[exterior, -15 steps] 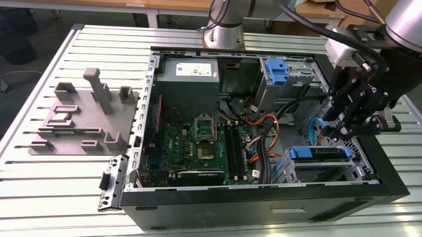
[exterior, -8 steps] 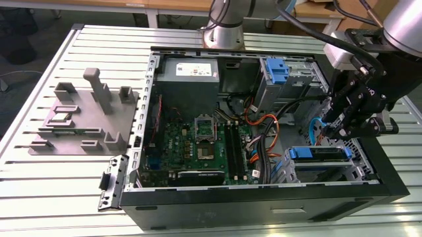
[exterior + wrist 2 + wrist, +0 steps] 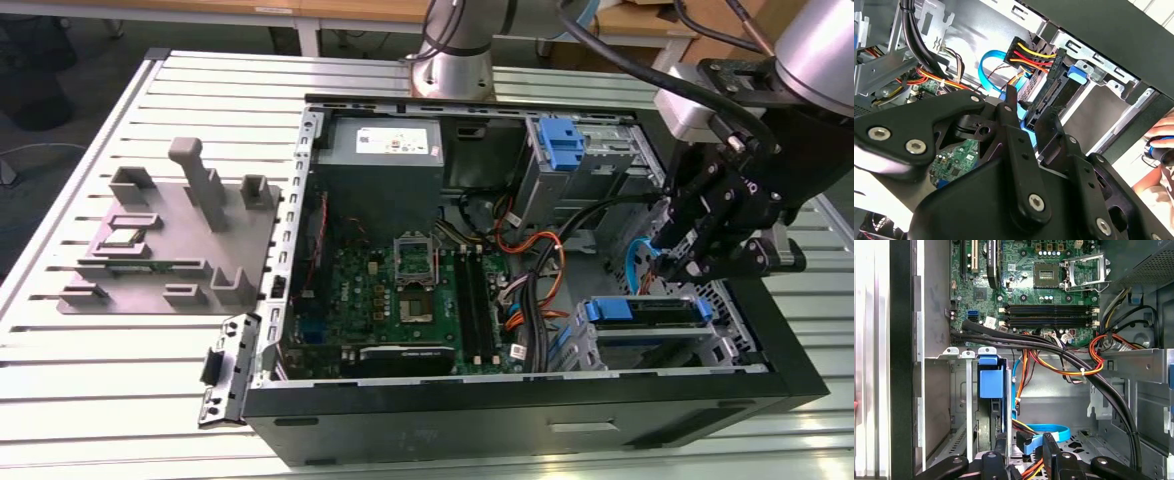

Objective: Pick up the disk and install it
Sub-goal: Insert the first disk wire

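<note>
Jaws of the gripper (image 3: 1030,106) stand apart, gripping nothing, beside the disk (image 3: 991,382), seated in the case's (image 3: 534,405) corner bay; closing here could snag the power cables (image 3: 1026,52) and unplug it.

The exterior view looks steeply down from high on the open black computer case (image 3: 534,420) and slatted metal counter (image 3: 107,400). Both wrist views look closely past the hand (image 3: 1024,442) (image 3: 1031,102) into that case.

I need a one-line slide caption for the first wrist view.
Claw close to the disk, which stands in its blue carrier inside the drive bay of the open computer case.
</note>
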Robot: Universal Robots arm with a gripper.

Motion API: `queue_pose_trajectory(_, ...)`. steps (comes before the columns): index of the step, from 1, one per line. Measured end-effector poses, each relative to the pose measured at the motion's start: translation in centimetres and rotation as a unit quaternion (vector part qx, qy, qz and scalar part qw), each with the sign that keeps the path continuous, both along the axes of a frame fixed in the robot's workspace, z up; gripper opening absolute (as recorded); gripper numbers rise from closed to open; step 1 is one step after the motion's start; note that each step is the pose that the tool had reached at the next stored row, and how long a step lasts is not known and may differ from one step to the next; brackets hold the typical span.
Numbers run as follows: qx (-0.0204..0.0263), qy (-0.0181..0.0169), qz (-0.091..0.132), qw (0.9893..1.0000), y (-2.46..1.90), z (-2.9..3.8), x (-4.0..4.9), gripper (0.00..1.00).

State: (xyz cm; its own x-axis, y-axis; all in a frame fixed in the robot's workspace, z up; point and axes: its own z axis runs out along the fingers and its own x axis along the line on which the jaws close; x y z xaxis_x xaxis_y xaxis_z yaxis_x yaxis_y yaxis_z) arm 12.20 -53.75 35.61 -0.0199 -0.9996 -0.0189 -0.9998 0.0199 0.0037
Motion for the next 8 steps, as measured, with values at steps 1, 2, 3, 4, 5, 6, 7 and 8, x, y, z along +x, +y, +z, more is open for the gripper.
queue_pose_trajectory(1, 0.0000, 0.0000, 0.000, 1.0000, 0.00, 0.00, 0.00, 0.42)
queue_pose_trajectory(2, 0.0000, 0.0000, 0.000, 1.0000, 0.00, 0.00, 0.00, 0.42)
queue_pose_trajectory(3, 0.0000, 0.0000, 0.000, 1.0000, 0.00, 0.00, 0.00, 0.42)
queue_pose_trajectory(4, 0.0000, 0.0000, 0.000, 1.0000, 0.00, 0.00, 0.00, 0.42)
queue_pose_trajectory(5, 0.0000, 0.0000, 0.000, 1.0000, 0.00, 0.00, 0.00, 0.42)
queue_pose_trajectory(6, 0.0000, 0.0000, 0.000, 1.0000, 0.00, -0.01, 0.00, 0.40)
queue_pose_trajectory(7, 0.0000, 0.0000, 0.000, 1.0000, 0.00, 0.00, 0.00, 0.40)
queue_pose_trajectory(8, 0.0000, 0.0000, 0.000, 1.0000, 0.00, -0.01, 0.00, 0.34)
